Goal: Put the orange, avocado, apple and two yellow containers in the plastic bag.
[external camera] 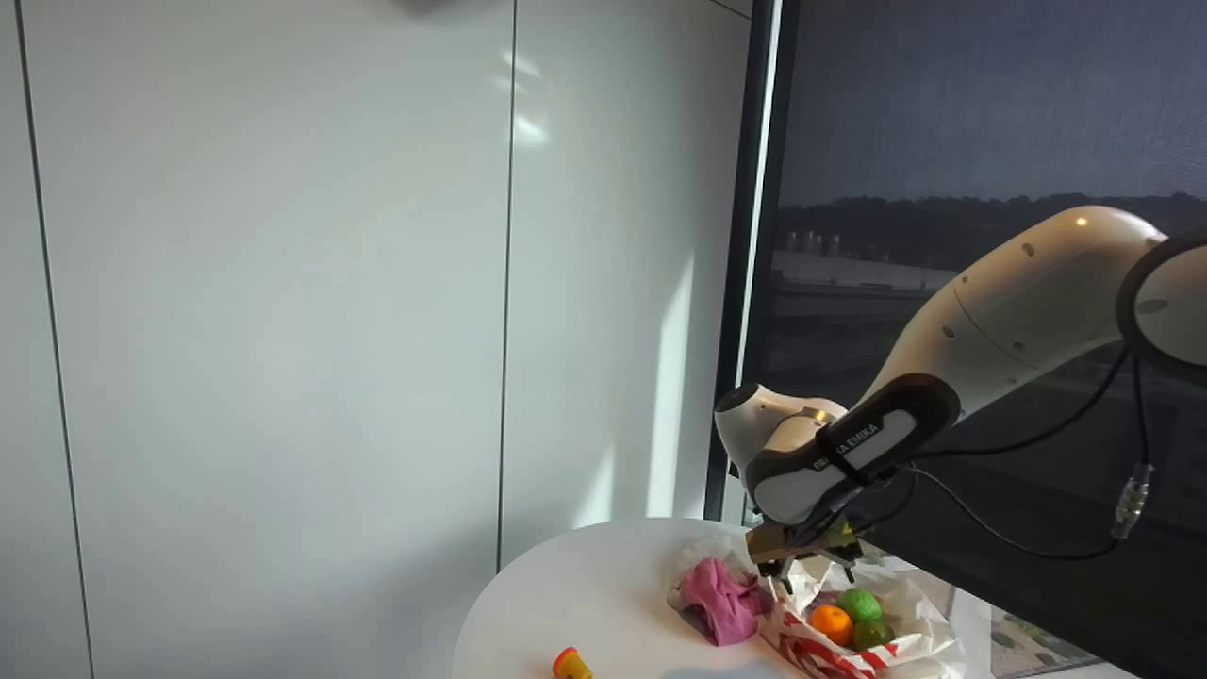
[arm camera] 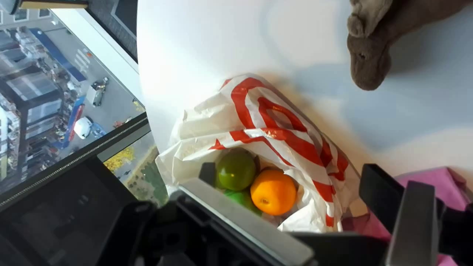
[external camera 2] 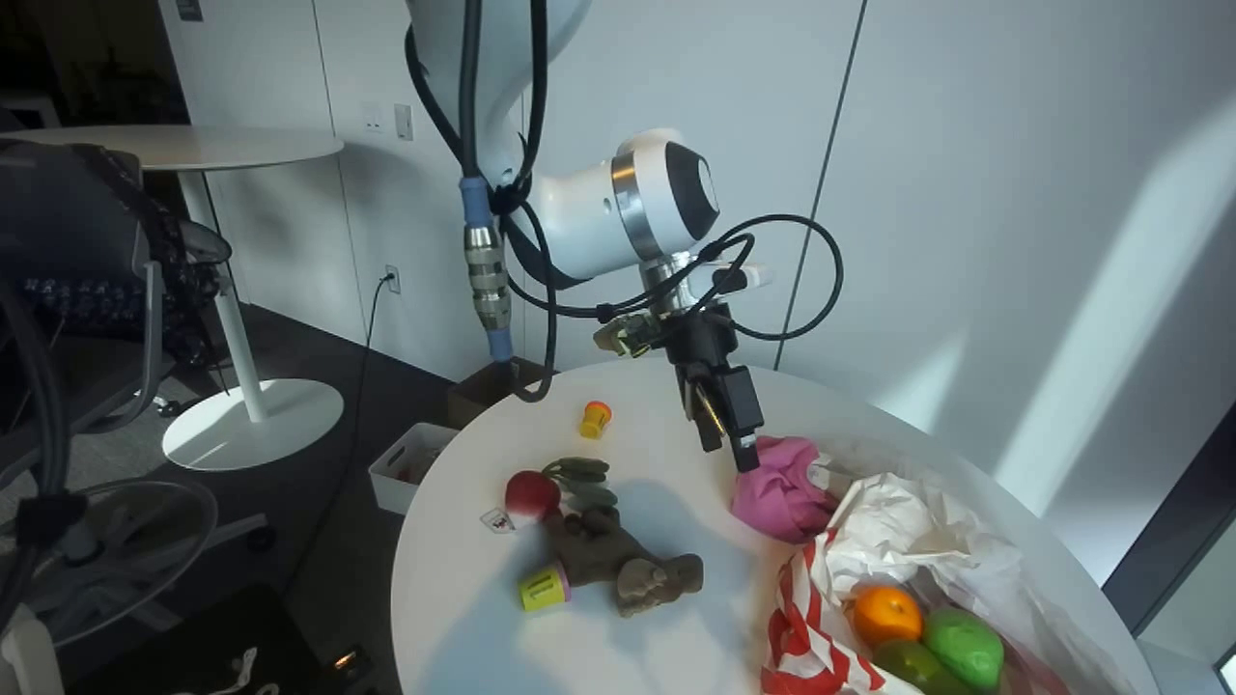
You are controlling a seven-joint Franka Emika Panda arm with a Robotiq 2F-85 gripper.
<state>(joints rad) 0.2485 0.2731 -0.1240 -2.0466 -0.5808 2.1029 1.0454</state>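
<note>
Hand spread wide near a crumpled, red-striped white bag.

"EMIKA" stands on the robot arm, the preceding word partly covered.

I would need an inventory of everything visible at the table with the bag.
table: one, white, under bag
bag: one, white with red, on table
orange: one, orange, in bag
green fruits: two, lighter and darker green, in bag
containers: two, yellow, one beside plush animal, one apart
plush animal: one, brown, on table
leafy thing: one, red and green, beside plush animal
tag: one, white, beside leafy thing
cloth: one, pink, beside bag
arm: one, white, overhead
gripper: one, black, above table
</note>
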